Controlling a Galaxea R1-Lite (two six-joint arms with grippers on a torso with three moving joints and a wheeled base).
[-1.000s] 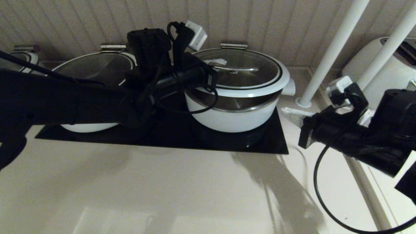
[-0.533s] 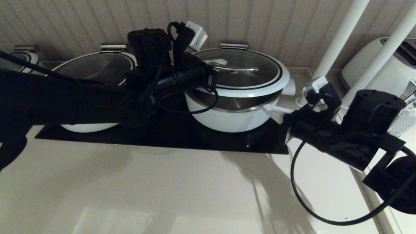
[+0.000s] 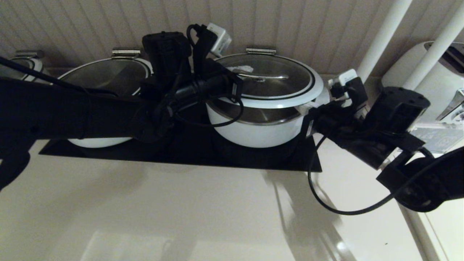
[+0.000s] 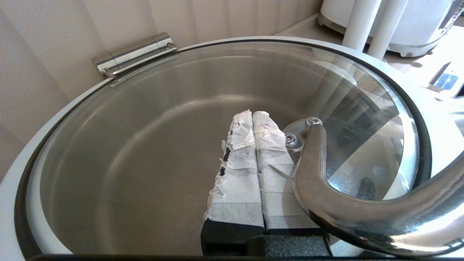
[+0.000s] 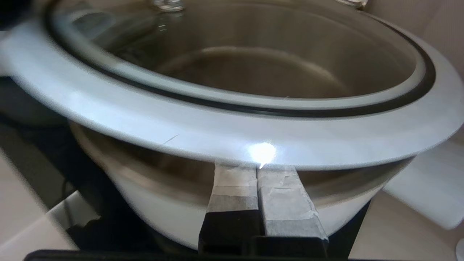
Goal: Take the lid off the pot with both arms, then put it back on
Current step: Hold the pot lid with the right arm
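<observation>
A second pot (image 3: 105, 78) with its own glass lid stands to the robot's left of the task pot (image 3: 259, 125), both on the black cooktop (image 3: 203, 157); a third lid edge (image 3: 21, 63) shows at far left. Two white posts (image 3: 380, 40) and a white toaster (image 3: 435, 78) stand to the right, near the right arm. The ribbed wall sits close behind the pots.

Pot interior (seen through the glass) looks bare steel, nothing visible in it. The lid (image 3: 268, 78) is raised off the pot at the front, white rim w/ black seal, metal handle (image 3: 266, 77) on top.

Left gripper (image 4: 252, 152): taped fingers pressed together, tips lying on the glass beside the handle's base, handle bar (image 4: 362, 203) arching next to them, not clamped.

Right gripper (image 5: 259, 188): fingers also closed together, holding nothing, tips tucked just under the lid's white rim (image 5: 232, 134) on the pot's right side, against the steel band.
</observation>
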